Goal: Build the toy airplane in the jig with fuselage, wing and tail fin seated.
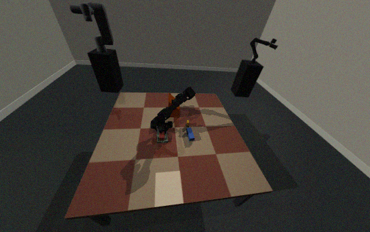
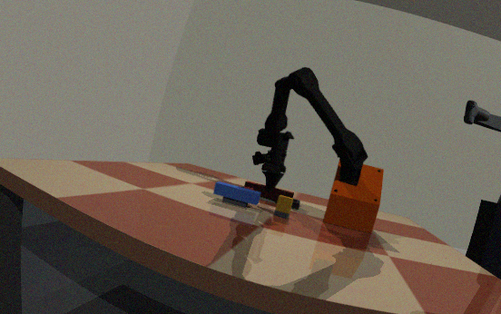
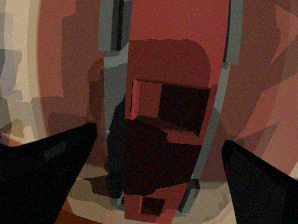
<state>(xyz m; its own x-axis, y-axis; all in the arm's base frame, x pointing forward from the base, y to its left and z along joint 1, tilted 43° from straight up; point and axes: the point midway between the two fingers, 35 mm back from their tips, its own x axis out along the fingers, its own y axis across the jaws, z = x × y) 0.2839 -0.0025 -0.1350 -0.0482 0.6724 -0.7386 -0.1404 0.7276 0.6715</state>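
The red fuselage [image 1: 162, 137] [image 2: 254, 186] [image 3: 175, 20] lies lengthwise between the grey walls of the cradle [image 3: 233, 40] [image 1: 163, 142]. It looks level; its underside is hidden. In the wrist view its large socket and the small one near its tail are both empty. My gripper [image 2: 271, 185] [image 3: 161, 137] is open, pointing down, with one finger on each side of the fuselage and gaps between. The blue wing [image 1: 190, 134] [image 2: 236, 192] lies on a low dark support beside the cradle. The yellow tail fin [image 1: 188, 122] [image 2: 284, 203] stands upright on a small grey support.
The orange base block [image 2: 354, 206] of my arm stands behind the cradle, on the tail fin's side. A small dark round thing [image 2: 296, 203] shows just behind the tail fin. Two other arms on dark pedestals [image 1: 107, 72] [image 1: 247, 78] stand off the checkered table [image 1: 198, 174].
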